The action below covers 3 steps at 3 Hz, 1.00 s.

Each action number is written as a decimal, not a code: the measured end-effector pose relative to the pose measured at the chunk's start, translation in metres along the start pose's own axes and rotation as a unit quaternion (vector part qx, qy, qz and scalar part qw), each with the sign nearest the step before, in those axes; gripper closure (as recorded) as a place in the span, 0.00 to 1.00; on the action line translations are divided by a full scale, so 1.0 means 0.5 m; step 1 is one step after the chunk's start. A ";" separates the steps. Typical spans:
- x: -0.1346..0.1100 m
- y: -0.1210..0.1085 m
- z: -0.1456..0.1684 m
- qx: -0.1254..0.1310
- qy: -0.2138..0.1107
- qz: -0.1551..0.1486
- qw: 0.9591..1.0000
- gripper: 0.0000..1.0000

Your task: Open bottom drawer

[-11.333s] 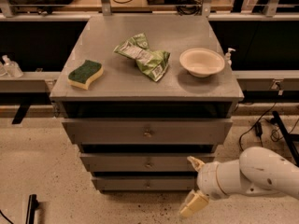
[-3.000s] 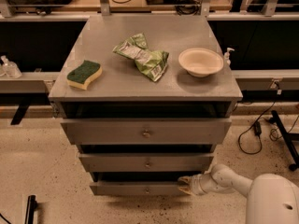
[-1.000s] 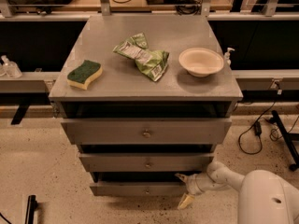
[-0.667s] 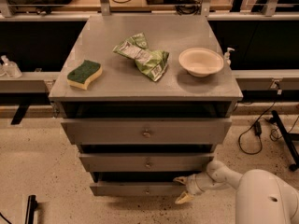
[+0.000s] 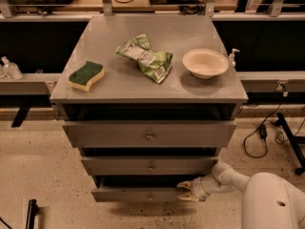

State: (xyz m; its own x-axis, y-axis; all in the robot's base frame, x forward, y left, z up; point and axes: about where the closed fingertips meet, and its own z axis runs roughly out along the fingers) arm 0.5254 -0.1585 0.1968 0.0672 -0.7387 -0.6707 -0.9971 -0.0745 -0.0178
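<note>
Swung in from the floor at 4 o'clock, my gripper (image 5: 187, 192) sat at the 3 o'clock end of the bottom drawer (image 5: 133, 194), fingers spread one above the other. That drawer lay at 6 o'clock of the cabinet (image 5: 114, 86), with a dark gap above its front.

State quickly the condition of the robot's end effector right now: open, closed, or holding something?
End effector: at the right end of the bottom drawer front; it is partly closed, most likely holding the drawer front.
</note>
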 end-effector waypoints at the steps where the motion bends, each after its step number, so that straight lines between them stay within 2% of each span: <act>1: 0.000 -0.001 0.000 0.000 0.000 0.000 1.000 0.70; 2: -0.010 0.019 -0.006 0.000 0.001 0.000 1.000 0.69; 3: -0.010 0.019 -0.006 0.000 0.001 0.000 1.000 0.53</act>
State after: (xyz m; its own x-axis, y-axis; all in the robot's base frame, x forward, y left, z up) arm 0.5158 -0.1575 0.2019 0.0682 -0.7400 -0.6692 -0.9970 -0.0754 -0.0183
